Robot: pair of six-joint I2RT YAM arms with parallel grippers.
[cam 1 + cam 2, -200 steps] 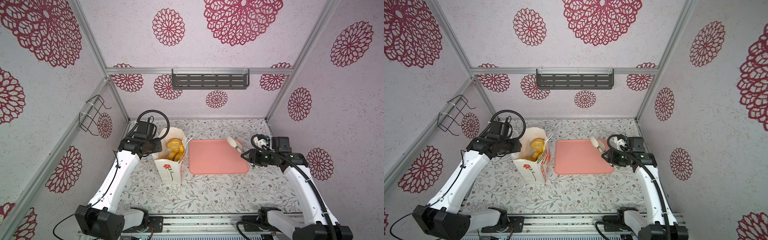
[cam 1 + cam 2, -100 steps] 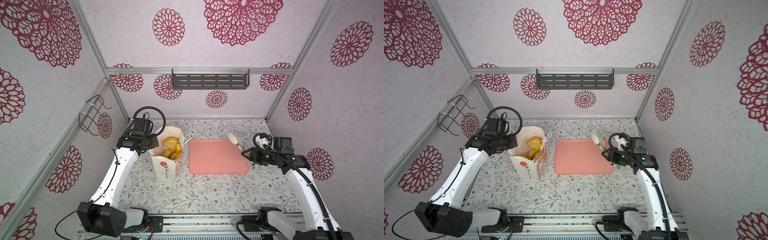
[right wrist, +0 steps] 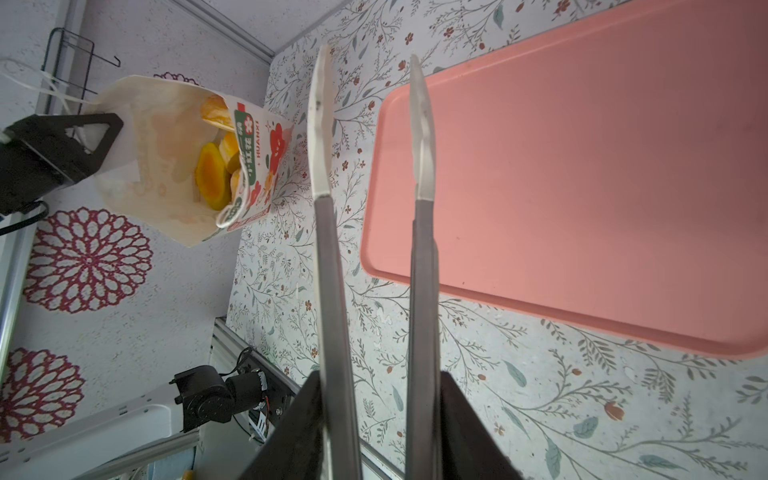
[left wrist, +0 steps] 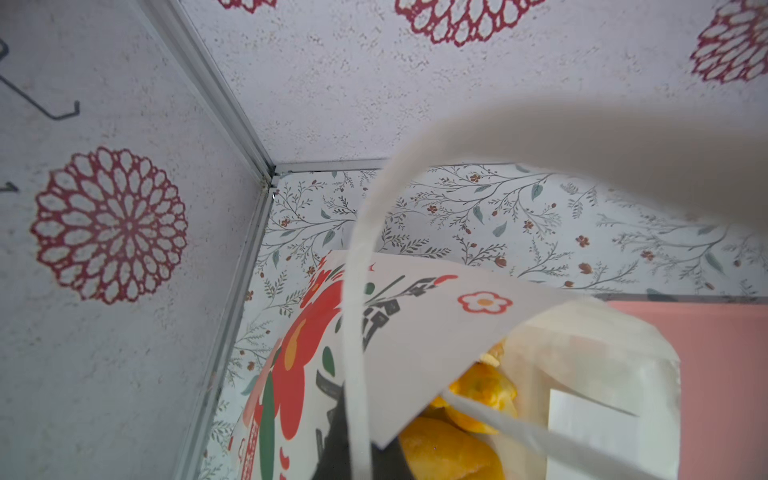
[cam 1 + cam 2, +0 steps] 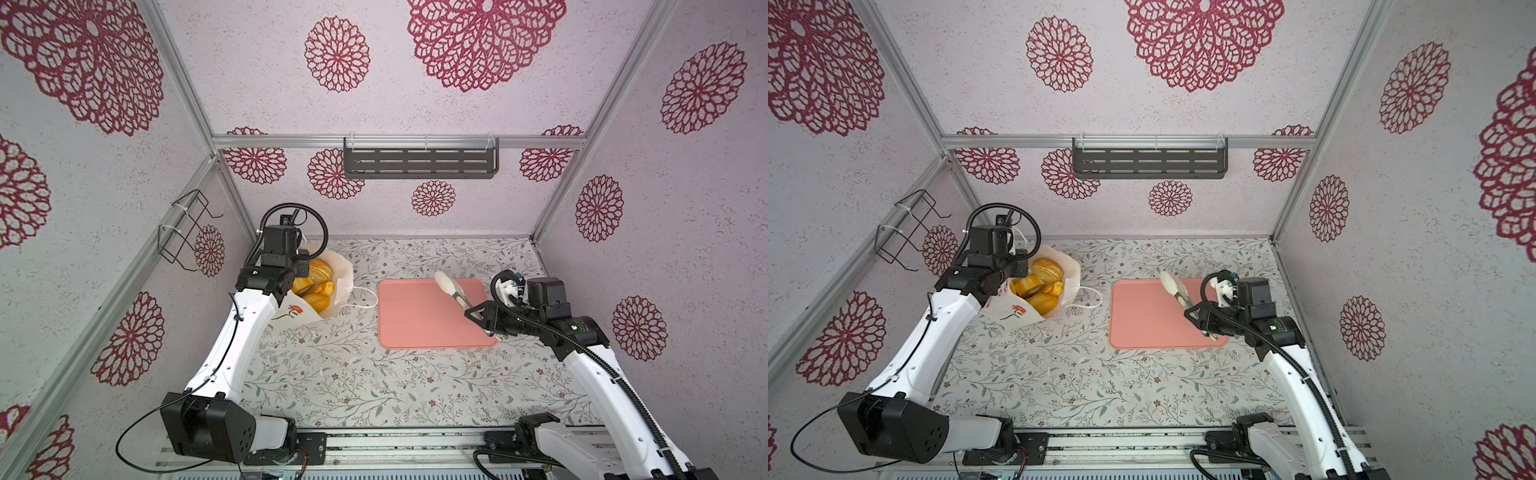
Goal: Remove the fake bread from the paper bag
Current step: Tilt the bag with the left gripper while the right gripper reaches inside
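The white paper bag (image 5: 300,314) (image 5: 1014,309) leans tilted near the back left corner, its mouth open. Several glossy golden pieces of fake bread (image 5: 316,286) (image 5: 1038,286) (image 3: 212,174) lie inside it. My left gripper (image 4: 361,457) is shut on the bag's rim (image 4: 419,332), with a white cord handle (image 4: 353,332) running across it. In the right wrist view one black left finger (image 3: 95,137) presses on the bag's edge. My right gripper (image 5: 482,316) (image 5: 1200,316) (image 3: 380,395) is shut on a pair of tongs (image 5: 451,289) (image 3: 324,249). The tongs' blades stand apart over the tray with nothing between them.
A pink tray (image 5: 419,320) (image 5: 1142,324) (image 3: 582,166) lies right of the bag with nothing on it. The bag's other cord handle (image 5: 361,297) trails on the floral table toward it. A wire rack (image 5: 187,228) hangs on the left wall, and a dark shelf (image 5: 419,162) on the back wall.
The left gripper has shut on the bag's rim and pulled it back and left, so the bag now leans. The right gripper with the tongs has moved a little to the left.
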